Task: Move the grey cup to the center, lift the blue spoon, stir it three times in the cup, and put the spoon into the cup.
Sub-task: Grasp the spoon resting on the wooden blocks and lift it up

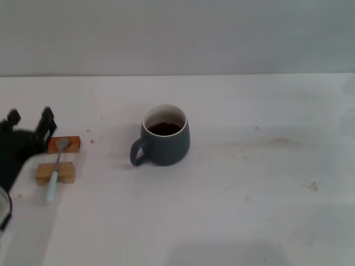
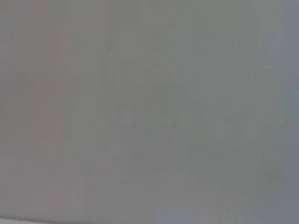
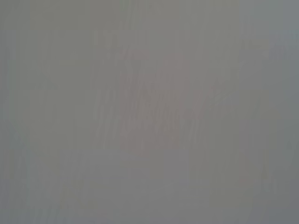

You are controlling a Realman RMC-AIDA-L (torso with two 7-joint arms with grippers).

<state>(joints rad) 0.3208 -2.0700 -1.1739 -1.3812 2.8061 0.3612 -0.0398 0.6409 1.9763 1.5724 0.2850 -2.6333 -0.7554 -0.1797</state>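
Note:
The grey cup (image 1: 165, 142) stands upright near the middle of the white table, its handle turned to the front left and dark liquid inside. At the left, the blue spoon (image 1: 55, 172) lies across two small wooden blocks (image 1: 71, 143), its metal bowl on the far block and its pale handle pointing toward the front edge. My left gripper (image 1: 30, 119) hovers just left of and behind the spoon's bowl, its black fingers apart with nothing between them. My right gripper is out of view. Both wrist views show only a plain grey surface.
The white table (image 1: 249, 194) carries a few small brown specks and a faint stain (image 1: 277, 142) to the cup's right. A grey wall rises behind the table's far edge.

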